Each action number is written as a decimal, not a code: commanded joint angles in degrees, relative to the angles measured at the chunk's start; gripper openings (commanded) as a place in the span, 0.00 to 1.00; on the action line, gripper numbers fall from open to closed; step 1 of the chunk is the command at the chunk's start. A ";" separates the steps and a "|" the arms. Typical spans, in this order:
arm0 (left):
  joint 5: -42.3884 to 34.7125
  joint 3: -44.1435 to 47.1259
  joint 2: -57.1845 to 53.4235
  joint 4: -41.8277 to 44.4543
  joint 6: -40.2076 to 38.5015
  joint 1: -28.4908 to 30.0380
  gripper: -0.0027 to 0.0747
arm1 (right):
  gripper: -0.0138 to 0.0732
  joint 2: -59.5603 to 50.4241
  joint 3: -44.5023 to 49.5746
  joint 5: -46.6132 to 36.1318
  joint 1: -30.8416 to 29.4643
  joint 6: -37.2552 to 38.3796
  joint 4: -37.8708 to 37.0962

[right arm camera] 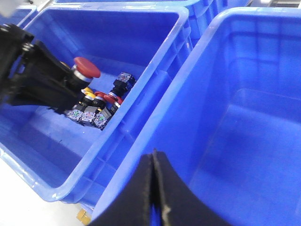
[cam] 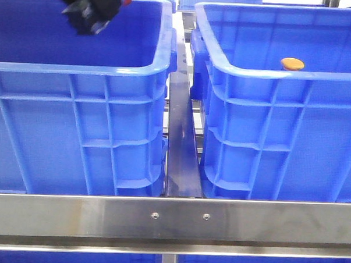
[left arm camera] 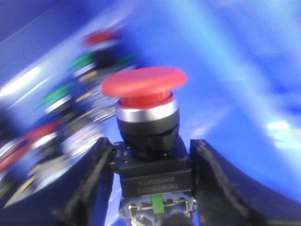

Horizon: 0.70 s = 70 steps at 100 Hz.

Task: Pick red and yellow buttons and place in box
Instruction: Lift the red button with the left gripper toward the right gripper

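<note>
Two crates side by side: left hand (left arm camera: 153, 188) clamps the red button (left arm camera: 145, 84) over the left crate (cam: 79, 66); right hand (right arm camera: 155, 188) is pinched closed, holding nothing.

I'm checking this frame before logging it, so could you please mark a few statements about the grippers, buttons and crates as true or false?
1. The left gripper is clamped on a red button. True.
2. The right gripper holds a yellow button. False: its fingers are closed together with nothing between them.
3. A yellow-orange cap shows just above the near rim of the right crate in the front view. True.
4. The left crate contains no buttons. False: a cluster of loose buttons lies on its floor.
5. The held button hangs over the right crate. False: in the right wrist view it is over the left crate.
</note>
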 commanded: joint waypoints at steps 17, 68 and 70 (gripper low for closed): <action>5.82 -1.48 -3.13 -21.60 21.59 -0.30 0.17 | 0.08 -1.20 -1.39 -0.88 -0.20 -0.23 2.72; 11.09 -1.48 -0.05 -30.66 30.11 -3.83 0.17 | 0.32 -0.10 -1.57 4.84 -0.20 -0.23 6.55; 11.09 -1.48 -0.08 -30.66 30.11 -3.97 0.17 | 0.37 0.25 -1.57 5.39 -0.20 -0.23 7.07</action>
